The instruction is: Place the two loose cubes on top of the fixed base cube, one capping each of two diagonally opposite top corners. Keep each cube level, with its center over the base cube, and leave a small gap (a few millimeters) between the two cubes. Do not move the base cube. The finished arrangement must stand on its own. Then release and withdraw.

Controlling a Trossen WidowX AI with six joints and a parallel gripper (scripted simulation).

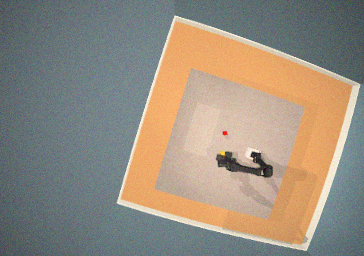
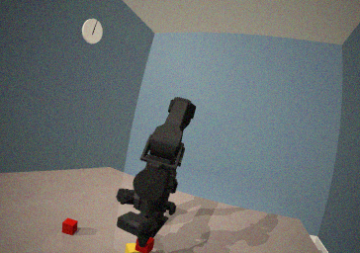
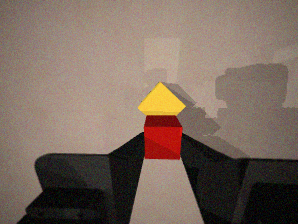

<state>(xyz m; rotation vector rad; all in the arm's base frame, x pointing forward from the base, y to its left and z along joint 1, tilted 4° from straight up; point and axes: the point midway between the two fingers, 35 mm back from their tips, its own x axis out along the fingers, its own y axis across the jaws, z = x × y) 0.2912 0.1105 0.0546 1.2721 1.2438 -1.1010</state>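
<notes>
Gripping a matte red cube [image 3: 162, 138], blocky dark hand [image 3: 162, 150], beside yellow cube [image 3: 161, 99].

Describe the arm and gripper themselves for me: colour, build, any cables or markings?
The arm is uniformly dark grey to black, made of blocky, matte segments. The gripper has two flat, dark, wedge-shaped fingers. No cables, labels or markings show in any view. From above, a white block sits by the arm's base.
</notes>
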